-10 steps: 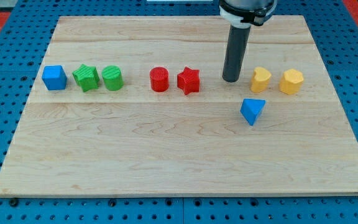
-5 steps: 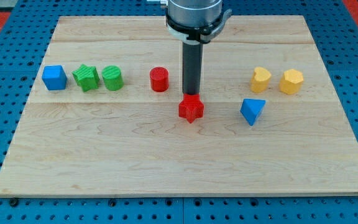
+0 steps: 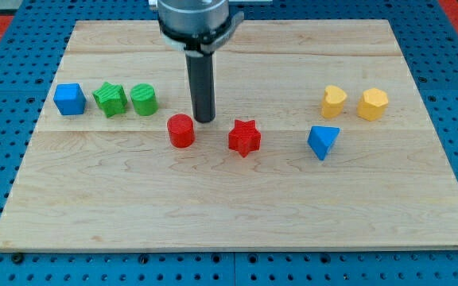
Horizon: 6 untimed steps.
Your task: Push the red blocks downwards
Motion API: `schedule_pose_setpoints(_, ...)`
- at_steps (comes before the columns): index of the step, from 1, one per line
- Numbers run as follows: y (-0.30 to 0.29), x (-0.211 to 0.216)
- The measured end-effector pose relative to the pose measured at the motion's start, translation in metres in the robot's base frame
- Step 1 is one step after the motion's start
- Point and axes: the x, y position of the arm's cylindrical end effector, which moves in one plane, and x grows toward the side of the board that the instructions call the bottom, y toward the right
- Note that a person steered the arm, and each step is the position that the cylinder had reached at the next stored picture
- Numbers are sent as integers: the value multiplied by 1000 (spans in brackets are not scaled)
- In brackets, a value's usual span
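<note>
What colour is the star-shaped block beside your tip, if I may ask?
Red: the star block shows clearly in the camera view.

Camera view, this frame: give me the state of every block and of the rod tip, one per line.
my tip: on the board, just up-right of the red cylinder
red cylinder: upright, below the green row
red star: flat, apart from the tip
green star: beside the green cylinder
green cylinder: upright
blue cube: at far left
blue triangular block: below the yellow pair
yellow blocks: side by side
</note>
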Motion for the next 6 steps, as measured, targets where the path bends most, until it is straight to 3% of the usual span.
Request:
schedule_pose_setpoints(1, -2, -59)
schedule_pose_setpoints(2, -50, -104)
schedule_pose_setpoints(3, -130, -115)
schedule_pose_setpoints(5, -215, -69)
schedule_pose_setpoints(6, -217, -14)
